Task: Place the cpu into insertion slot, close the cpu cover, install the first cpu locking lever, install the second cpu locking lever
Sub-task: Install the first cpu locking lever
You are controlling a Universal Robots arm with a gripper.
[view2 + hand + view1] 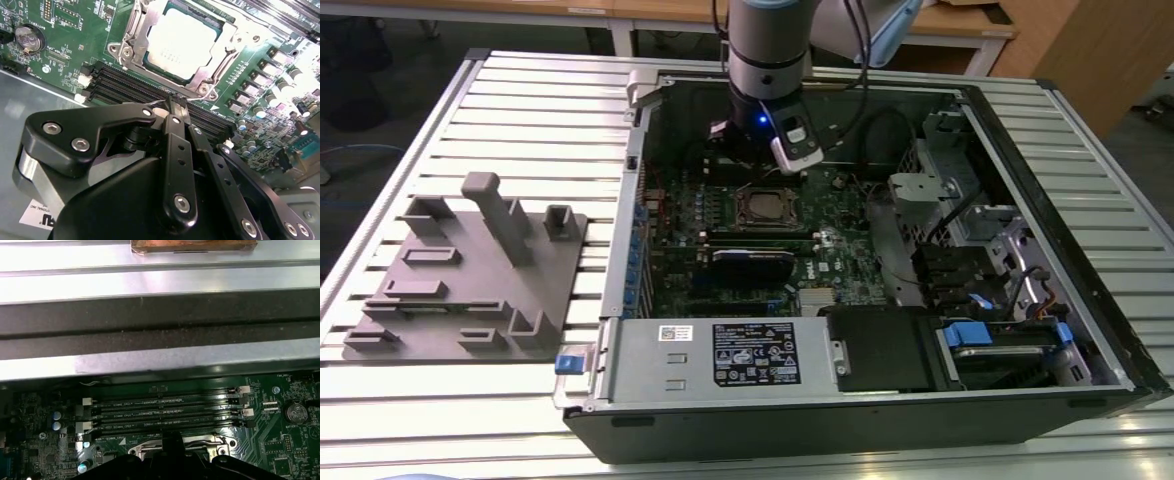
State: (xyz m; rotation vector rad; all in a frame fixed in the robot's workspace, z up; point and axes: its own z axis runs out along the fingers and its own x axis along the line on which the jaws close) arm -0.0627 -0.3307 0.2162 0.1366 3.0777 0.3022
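Exterior view: even overhead room light. Slatted table (520,110) bright, with pale sheen along its ribs. Computer case (854,435) interior dim, far corner in shadow. Blue indicator lamp (762,121) glows on the arm (767,50).
Second wrist view: cpu (182,42) face washed by glare. Motherboard (65,55) partly blown white. Gripper (176,102) dark, with small highlights.
First wrist view: metal strips (160,275) glare white above the dim motherboard.

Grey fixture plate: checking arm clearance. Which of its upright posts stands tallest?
The thick flat-topped post near the plate's far side; it rises well above the short block on the exterior view's right and every low bracket.
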